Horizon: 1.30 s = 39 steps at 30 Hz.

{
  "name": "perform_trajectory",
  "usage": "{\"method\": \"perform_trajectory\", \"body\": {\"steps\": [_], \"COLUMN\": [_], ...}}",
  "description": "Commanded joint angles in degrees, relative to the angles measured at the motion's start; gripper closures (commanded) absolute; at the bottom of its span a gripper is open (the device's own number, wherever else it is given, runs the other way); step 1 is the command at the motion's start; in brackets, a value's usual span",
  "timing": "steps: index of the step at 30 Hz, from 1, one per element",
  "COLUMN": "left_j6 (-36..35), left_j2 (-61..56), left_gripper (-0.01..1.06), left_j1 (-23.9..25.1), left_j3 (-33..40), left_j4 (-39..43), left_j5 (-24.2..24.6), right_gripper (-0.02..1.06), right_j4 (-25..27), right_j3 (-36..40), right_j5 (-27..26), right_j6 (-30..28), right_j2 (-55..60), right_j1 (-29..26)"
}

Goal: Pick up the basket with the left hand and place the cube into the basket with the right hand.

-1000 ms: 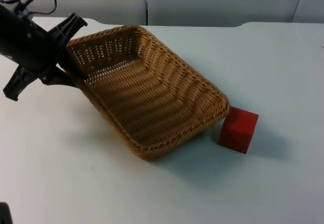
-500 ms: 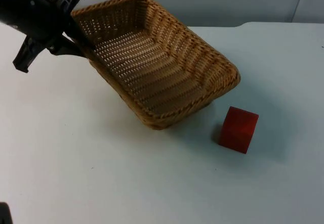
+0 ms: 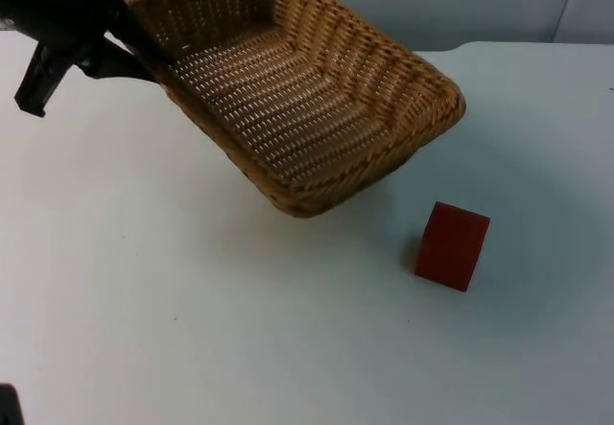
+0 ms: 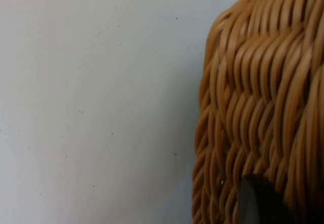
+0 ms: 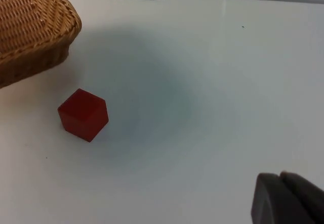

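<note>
basket (image 3: 297, 99) is pinched at its rim by left gripper (image 3: 134, 51) | right gripper's fingers can't be told | cube (image 3: 452, 246) looks light, stiff, best grabbed across flat sides

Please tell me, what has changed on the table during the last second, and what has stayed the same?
The left gripper, shut on the rim of the wicker basket, has lifted it off the table, up and away from the red cube, which it stood against. The cube has not moved. The right gripper waits above the table.
</note>
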Motion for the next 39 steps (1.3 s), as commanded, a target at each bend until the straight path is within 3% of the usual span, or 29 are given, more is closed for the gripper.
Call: {"method": "perform_trajectory", "body": {"steps": [1, 6, 30, 32, 33, 37, 38, 39], "left_j6": [-0.56, -0.56, -0.56, -0.56, -0.56, -0.56, -0.56, -0.56], "left_j2": [-0.97, -0.97, -0.97, -0.97, -0.97, -0.97, -0.97, -0.97], "left_gripper": [1.05, 1.05, 1.05, 1.05, 1.05, 1.05, 1.05, 1.05], "left_j1": [-0.07, -0.07, -0.17, -0.17, -0.17, -0.17, -0.17, -0.17], "left_j3": [-0.72, -0.72, -0.72, -0.72, -0.72, -0.72, -0.72, -0.72], "left_j4": [-2.06, -1.95, -1.95, -1.95, -1.95, -1.95, -1.95, -1.95], "left_j5": [1.93, 4.74, 4.39, 4.39, 4.39, 4.38, 4.38, 4.26], "right_gripper": [1.01, 1.01, 1.01, 1.01, 1.01, 1.01, 1.01, 1.01], "right_j4": [-0.01, -0.01, -0.14, -6.06, -6.06, -27.98, -27.98, -33.58], "right_j3": [0.35, 0.35, 0.35, 0.35, 0.35, -0.13, -0.13, -0.13], "right_j5": [-0.4, -0.4, -0.4, -0.83, -0.83, -1.15, -1.15, 0.14], "right_j6": [-0.33, -0.33, -0.33, -0.33, -0.33, 12.43, 12.43, 15.42], "right_j2": [-0.23, -0.23, -0.23, -0.23, -0.23, -0.23, -0.23, 0.35], "right_j1": [-0.4, -0.4, -0.4, -0.4, -0.4, 0.31, 0.31, 0.86]}}
